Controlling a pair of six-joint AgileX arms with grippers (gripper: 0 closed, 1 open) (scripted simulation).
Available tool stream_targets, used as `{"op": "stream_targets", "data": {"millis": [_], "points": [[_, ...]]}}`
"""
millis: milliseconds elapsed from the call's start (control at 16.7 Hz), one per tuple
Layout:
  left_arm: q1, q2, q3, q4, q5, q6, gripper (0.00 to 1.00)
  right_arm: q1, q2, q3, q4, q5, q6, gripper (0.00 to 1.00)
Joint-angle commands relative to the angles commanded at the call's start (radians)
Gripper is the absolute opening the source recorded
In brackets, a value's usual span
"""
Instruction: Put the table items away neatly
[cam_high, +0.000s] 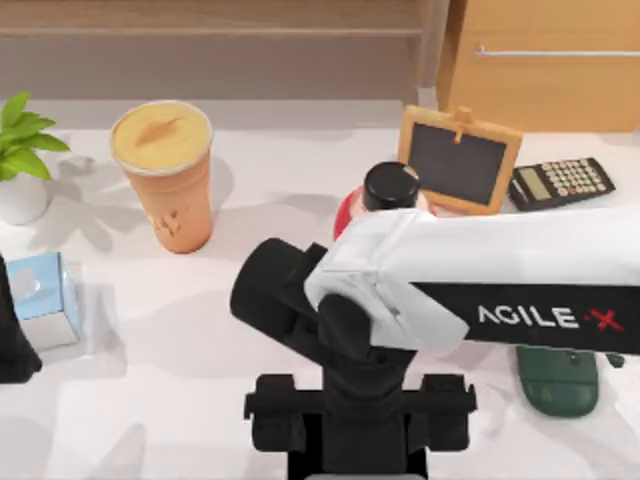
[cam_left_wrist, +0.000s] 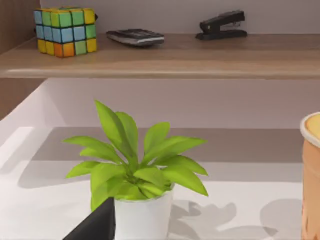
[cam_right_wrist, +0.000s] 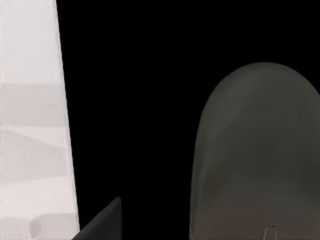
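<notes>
Several items to clear. Top view: cup upright, back left of the table. Light-blue box at the left edge, just beside the left gripper; can't tell if it's held, or that tool's state. Dark green object front right, partly under the right arm. Right gripper front centre, close to the mouse; open or closed, can't tell.

Left wrist view: plant close ahead, cup rim beside it, shelf above.

Right wrist view: mostly dark. A rounded grey shape is likely the mouse, close up.

Handling, my guess: the mouse is light, rigid and smooth-domed, so pinch across its narrow flanks. The cup is tall and tippy; grip it mid-body.
</notes>
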Motion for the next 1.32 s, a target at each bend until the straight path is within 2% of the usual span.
{"op": "stream_targets", "data": {"millis": [300, 480, 900, 1080, 1320], "points": [[0.0, 0.0, 0.0, 0.0, 0.0, 0.0, 1.0, 0.012, -0.037, 0.037, -0.011, -0.01, -0.022, 1.0], [0.0, 0.0, 0.0, 0.0, 0.0, 0.0, 1.0, -0.032, -0.12, 0.104, -0.036, -0.03, -0.035, 1.0], [0.0, 0.0, 0.0, 0.0, 0.0, 0.0, 1.0, -0.125, -0.286, 0.267, -0.098, -0.055, 0.069, 1.0], [0.0, 0.0, 0.0, 0.0, 0.0, 0.0, 1.0, -0.237, -0.318, 0.292, -0.114, -0.042, 0.163, 1.0], [0.0, 0.0, 0.0, 0.0, 0.0, 0.0, 1.0, -0.52, -0.328, 0.323, -0.12, -0.022, 0.41, 1.0]]}}
